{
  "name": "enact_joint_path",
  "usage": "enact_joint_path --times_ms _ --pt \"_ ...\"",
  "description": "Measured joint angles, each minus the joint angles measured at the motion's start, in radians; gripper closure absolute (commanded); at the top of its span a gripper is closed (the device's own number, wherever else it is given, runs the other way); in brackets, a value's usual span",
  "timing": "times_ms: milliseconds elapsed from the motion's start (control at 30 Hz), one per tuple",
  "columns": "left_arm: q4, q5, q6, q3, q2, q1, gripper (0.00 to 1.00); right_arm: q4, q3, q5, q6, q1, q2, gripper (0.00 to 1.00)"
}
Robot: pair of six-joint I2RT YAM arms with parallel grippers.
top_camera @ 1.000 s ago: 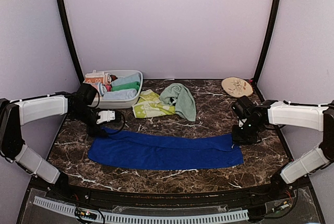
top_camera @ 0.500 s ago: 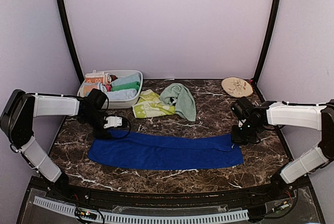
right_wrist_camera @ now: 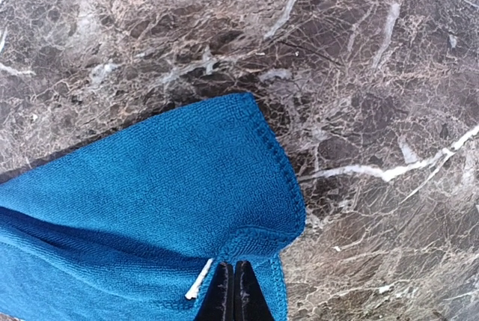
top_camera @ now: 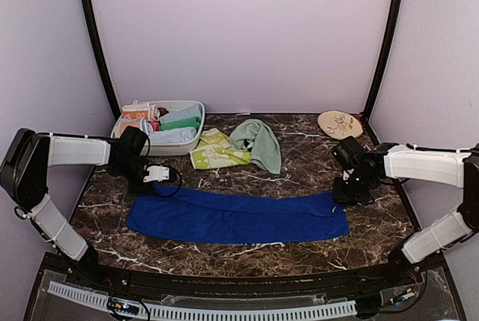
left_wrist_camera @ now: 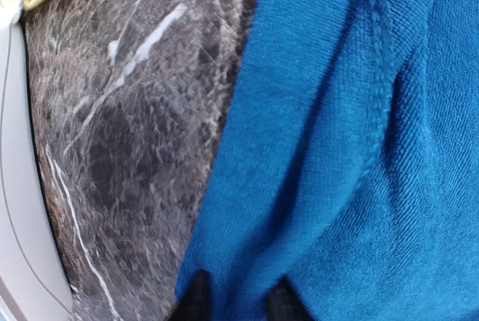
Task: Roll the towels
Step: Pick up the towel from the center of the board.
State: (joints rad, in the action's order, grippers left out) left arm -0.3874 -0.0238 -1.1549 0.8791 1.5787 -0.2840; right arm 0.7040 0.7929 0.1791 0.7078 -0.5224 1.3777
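The right fingers (right_wrist_camera: 233,289) are pressed tight together, just over a corner of the blue towel (right_wrist_camera: 150,186), with a small white tag (right_wrist_camera: 198,280) poking out just beside them; that corner looks a touch puckered beneath them. The left fingers (left_wrist_camera: 196,300) stand apart at the bottom edge of their wrist view, with a ridge of the same blue cloth between them; whether they have actually clamped it I cannot tell. Around both, the cloth lies on the dark marbled table (top_camera: 299,167).

From above, the blue towel stretches flat and long across the lower middle of the frame, one arm at each far corner, left and right. The mint towel (top_camera: 258,141) sits crumpled above it at upper centre, lying over the edge of the yellow-green towel (top_camera: 212,154); neither is rolled. A white tub (top_camera: 196,105) at upper left holds what look like rolled cloths; a round plate (top_camera: 340,123) sits at upper right, well apart from the work.

To my eye this is the taking-hold step on the first towel, before any rolling has begun. The next move wants both far corners held firmly and carried evenly; if one side leads or lets go, the cloth will skew rather than fold or roll straight.
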Motion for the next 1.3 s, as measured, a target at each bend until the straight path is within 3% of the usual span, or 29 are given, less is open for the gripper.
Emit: enact_joint_path --times_ms 33,100,133,200,267,633,1000,1167,1300 --pt "0.000 0.001 0.002 0.001 0.006 0.000 0.82 0.000 0.000 0.000 0.000 0.000 -0.003 1.00" --pt "-0.001 0.001 -0.003 0.003 0.020 0.000 0.82 0.000 0.000 -0.003 0.000 0.000 -0.011 0.67" --pt "-0.003 0.001 -0.004 0.003 0.026 0.001 0.82 0.001 0.000 -0.006 -0.001 0.000 -0.014 0.60" --pt "-0.004 0.000 -0.004 0.003 0.027 0.001 0.82 0.001 0.000 -0.013 0.002 0.000 -0.015 0.53" --pt "-0.006 -0.001 -0.004 0.006 0.027 0.001 0.83 -0.001 0.000 -0.025 0.011 0.001 -0.015 0.52" --pt "-0.023 -0.010 -0.001 0.022 0.026 0.001 0.86 -0.038 -0.032 -0.024 0.073 0.001 0.015 0.61" --pt "-0.034 -0.013 0.003 0.024 0.021 0.001 0.89 -0.066 -0.059 -0.006 0.096 0.001 0.026 0.81" --pt "-0.045 -0.016 0.007 0.047 0.009 0.001 0.91 -0.067 -0.063 0.001 0.093 0.001 0.026 1.00" --pt "-0.053 -0.017 0.007 0.054 -0.015 0.001 0.95 -0.050 -0.057 0.019 0.093 0.001 0.026 1.00"
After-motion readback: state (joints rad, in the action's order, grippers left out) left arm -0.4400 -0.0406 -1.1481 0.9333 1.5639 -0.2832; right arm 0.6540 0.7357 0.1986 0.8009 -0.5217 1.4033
